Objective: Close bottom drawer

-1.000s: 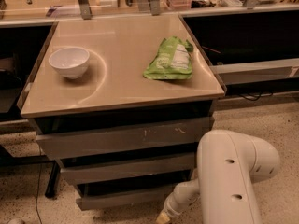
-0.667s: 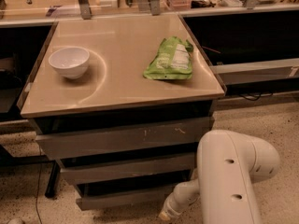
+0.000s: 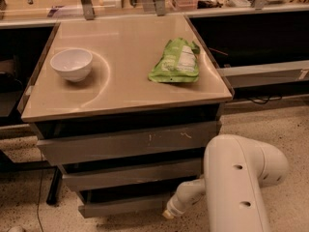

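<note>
The bottom drawer (image 3: 123, 205) is the narrowest and lowest of three grey fronts under the tan cabinet top (image 3: 125, 88). Its flat front sits below a dark gap. My gripper (image 3: 170, 211) is at the end of the white arm (image 3: 236, 182), low down and close to the right end of the bottom drawer's front. The mid-width drawer front (image 3: 130, 174) and the widest, scratched front (image 3: 128, 141) are above it.
A white bowl (image 3: 71, 64) and a green snack bag (image 3: 176, 62) lie on the cabinet top. Dark shelving (image 3: 251, 37) stands to the right, speckled floor (image 3: 270, 124) in front, and a black cabinet leg (image 3: 54, 192) and cable at lower left.
</note>
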Motion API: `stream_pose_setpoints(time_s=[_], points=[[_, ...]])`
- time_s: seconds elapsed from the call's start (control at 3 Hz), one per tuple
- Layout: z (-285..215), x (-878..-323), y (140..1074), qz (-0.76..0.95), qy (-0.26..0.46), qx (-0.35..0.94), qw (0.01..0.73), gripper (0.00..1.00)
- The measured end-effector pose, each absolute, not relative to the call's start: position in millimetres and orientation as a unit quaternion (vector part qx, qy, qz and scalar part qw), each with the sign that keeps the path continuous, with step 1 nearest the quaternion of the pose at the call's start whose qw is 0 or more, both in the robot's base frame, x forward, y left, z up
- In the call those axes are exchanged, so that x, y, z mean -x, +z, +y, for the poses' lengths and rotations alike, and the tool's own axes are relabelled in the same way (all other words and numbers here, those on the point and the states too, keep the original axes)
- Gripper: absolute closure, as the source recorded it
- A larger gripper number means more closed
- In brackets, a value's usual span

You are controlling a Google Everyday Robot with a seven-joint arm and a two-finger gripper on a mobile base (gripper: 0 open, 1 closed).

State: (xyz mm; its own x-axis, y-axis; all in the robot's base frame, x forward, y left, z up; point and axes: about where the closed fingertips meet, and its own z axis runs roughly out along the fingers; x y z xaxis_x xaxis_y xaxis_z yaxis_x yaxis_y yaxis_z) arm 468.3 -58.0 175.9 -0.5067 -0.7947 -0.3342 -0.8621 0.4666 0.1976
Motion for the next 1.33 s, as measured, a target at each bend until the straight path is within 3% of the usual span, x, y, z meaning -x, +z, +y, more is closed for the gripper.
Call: stream_pose_setpoints(time_s=[1.0, 1.33], points=[[-44.3, -494.8, 181.8, 0.839, 0.166, 0.506, 0.113, 1.0], [-44.3, -494.7, 181.8, 0.839, 0.166, 0.506, 0.113, 0.88]])
